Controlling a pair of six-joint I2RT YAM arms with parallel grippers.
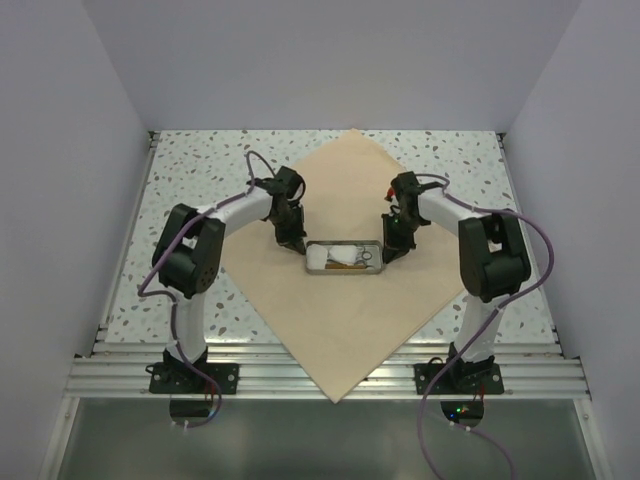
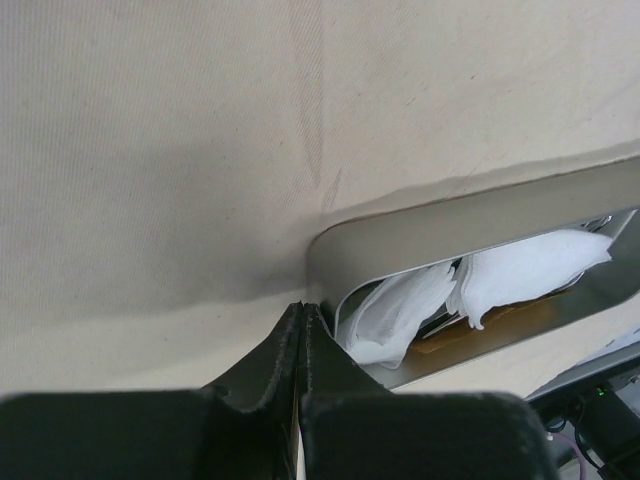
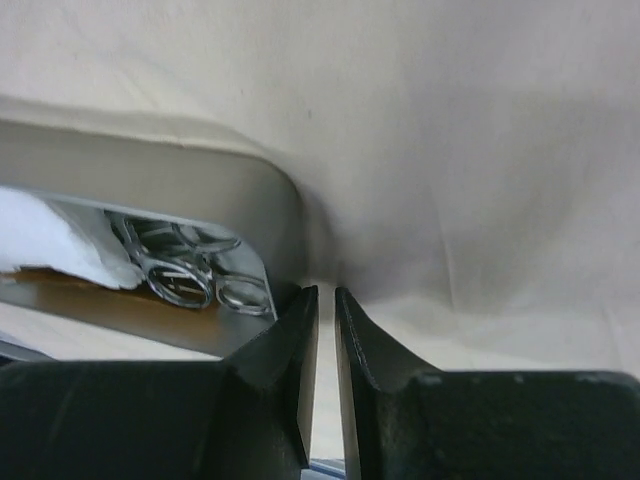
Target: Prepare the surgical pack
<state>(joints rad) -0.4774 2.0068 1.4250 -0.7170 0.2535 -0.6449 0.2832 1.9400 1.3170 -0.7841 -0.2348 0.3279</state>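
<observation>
While both arms crowd it, the tin [image 1: 344, 257] sits flat at mid-cloth, long side across the table, open top up. Inside: white gauze [image 1: 325, 258] piled at the left end and middle, steel instruments [image 1: 368, 258] at the right end. On the right wrist cam, scissor-type finger rings [image 3: 185, 280] lie against the tin wall [image 3: 150, 175], with the gauze [image 3: 50, 235] edge just beside them. The left wrist cam shows two gauze [image 2: 530, 270] pieces overlapping, with something tan under them, can't ID it.

The tan cloth [image 1: 340, 330] is spread flat as a diamond. Near corner hangs over the alu rail, far corner points at the back wall. The speckled table [image 1: 190, 170] shows at both sides.

Left gripper [image 1: 298, 245] is down at the tin's left end. Fingers are pressed fully together, tips [image 2: 303, 310] on the cloth [image 2: 200, 150] just beside the tin's rounded corner [image 2: 450, 225]. Cloth creases run toward the tips; can't tell if any fabric is nipped.

Right gripper [image 1: 388, 250] mirrors it at the right end. Its fingers are nearly together with a thin slit between them [image 3: 326, 295], and one tip is right at the tin's corner. Cloth [image 3: 480, 150] is wrinkled behind it. Can't tell if anything's caught in the slit.
</observation>
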